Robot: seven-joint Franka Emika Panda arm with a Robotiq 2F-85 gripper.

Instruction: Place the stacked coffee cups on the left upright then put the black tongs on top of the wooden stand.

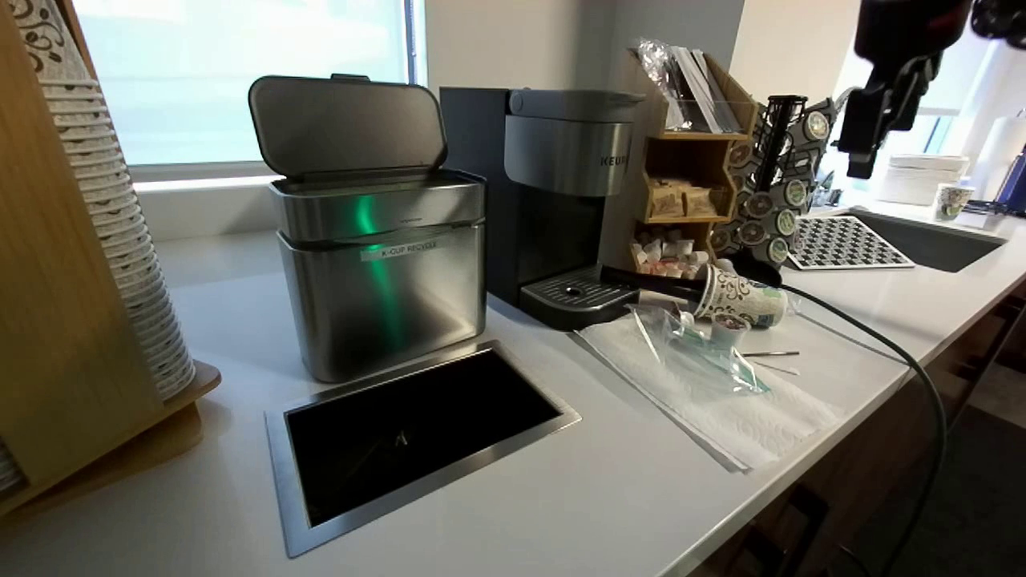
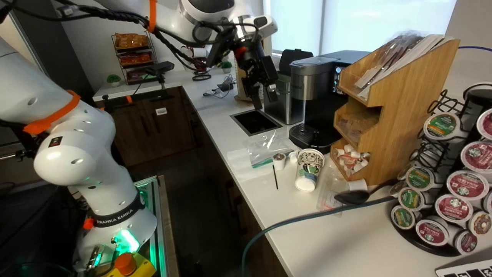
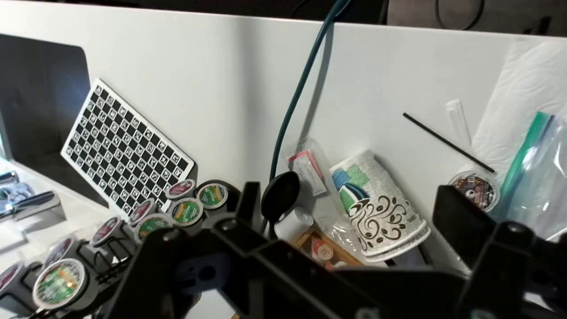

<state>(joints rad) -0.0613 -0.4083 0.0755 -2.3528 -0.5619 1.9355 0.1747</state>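
cups [image 2: 309, 169]: lying on side on worktop [image 2: 346, 250] in front of stand [image 2: 415, 96], so they need turning upright | tool [image 3: 349, 199]: spread wide, holding nothing, apart from stand, I judge for spanning cups | tongs [image 1: 651, 280]: seem in front of stand, view poor

Coffee machine [image 1: 561, 164] between bin [image 1: 385, 300] and stand [image 2: 407, 107]; stacked coffee cups [image 2: 309, 169] lying on counter [image 1: 625, 481] before stand.

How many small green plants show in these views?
2, in an exterior view: one plant just left of the snack rack, another plant farther right. The arm may hide more.
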